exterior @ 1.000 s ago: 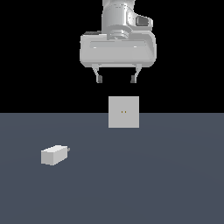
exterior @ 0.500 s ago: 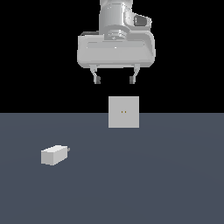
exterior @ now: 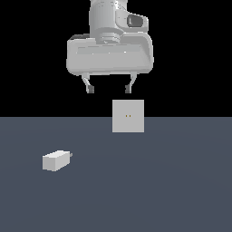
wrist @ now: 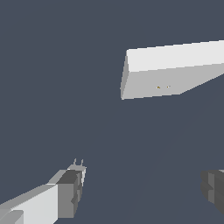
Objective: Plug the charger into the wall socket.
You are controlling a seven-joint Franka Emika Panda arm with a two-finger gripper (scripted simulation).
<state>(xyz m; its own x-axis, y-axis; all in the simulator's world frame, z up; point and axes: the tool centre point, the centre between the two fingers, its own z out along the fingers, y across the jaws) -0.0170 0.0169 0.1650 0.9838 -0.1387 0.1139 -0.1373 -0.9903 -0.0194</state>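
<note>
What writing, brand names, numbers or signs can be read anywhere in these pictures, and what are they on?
None: no readable text shows in either view.
The wall socket bears only two tiny yellowish-brown holes at its centre, no lettering.
The charger is plain off-white, with no label.
The gripper and the grey arm housing above it carry no brand or number; the dark patch on that housing is blank.
</note>
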